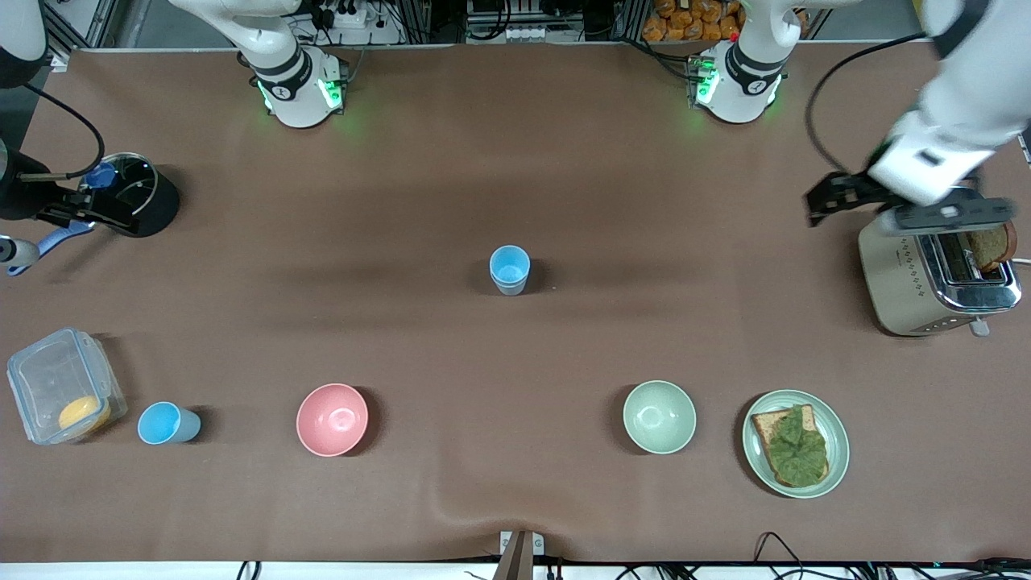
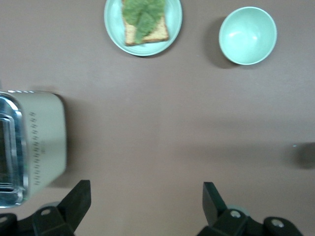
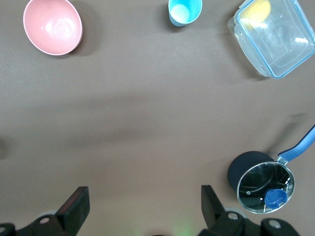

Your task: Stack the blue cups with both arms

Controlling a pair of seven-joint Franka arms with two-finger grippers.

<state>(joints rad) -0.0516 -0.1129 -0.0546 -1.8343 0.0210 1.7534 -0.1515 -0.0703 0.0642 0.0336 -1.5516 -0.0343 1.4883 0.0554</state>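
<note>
Two light-blue cups (image 1: 510,270), one nested in the other, stand upright at the middle of the table. A brighter blue cup (image 1: 167,424) stands near the front edge at the right arm's end, between the clear box and the pink bowl; it also shows in the right wrist view (image 3: 184,12). My left gripper (image 1: 820,206) is open and empty, up in the air beside the toaster (image 1: 938,270); its fingers (image 2: 78,196) frame bare table. My right gripper (image 1: 97,216) is open and empty, up in the air beside the black pot (image 1: 137,193). Both grippers are well away from the cups.
A pink bowl (image 1: 332,419), a pale green bowl (image 1: 659,416) and a plate (image 1: 838,451) with toast and lettuce line the front edge. A clear lidded box (image 1: 48,379) holds something yellow. The toaster holds a bread slice. The pot has a blue handle.
</note>
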